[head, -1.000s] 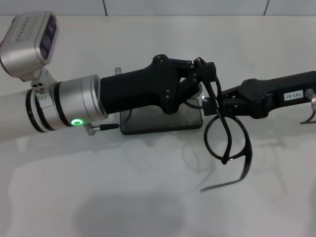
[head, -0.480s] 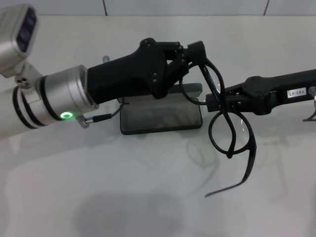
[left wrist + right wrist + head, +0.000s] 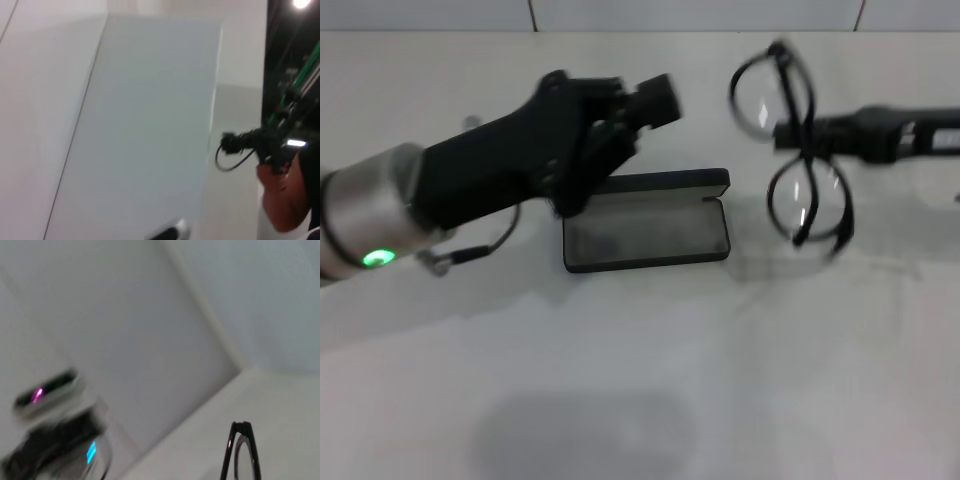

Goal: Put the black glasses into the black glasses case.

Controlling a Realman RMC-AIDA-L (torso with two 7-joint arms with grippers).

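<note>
Black glasses (image 3: 790, 140) clamped in right end effector (image 3: 790, 135); left end effector (image 3: 655, 100) unreadable.

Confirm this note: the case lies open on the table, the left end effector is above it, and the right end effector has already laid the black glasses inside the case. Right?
Not quite. The head view shows the black glasses in the air, gripped by the right end effector, beside the black glasses case, not inside it. The rest holds: the case lies open on the table, with the left end effector above it.
</note>
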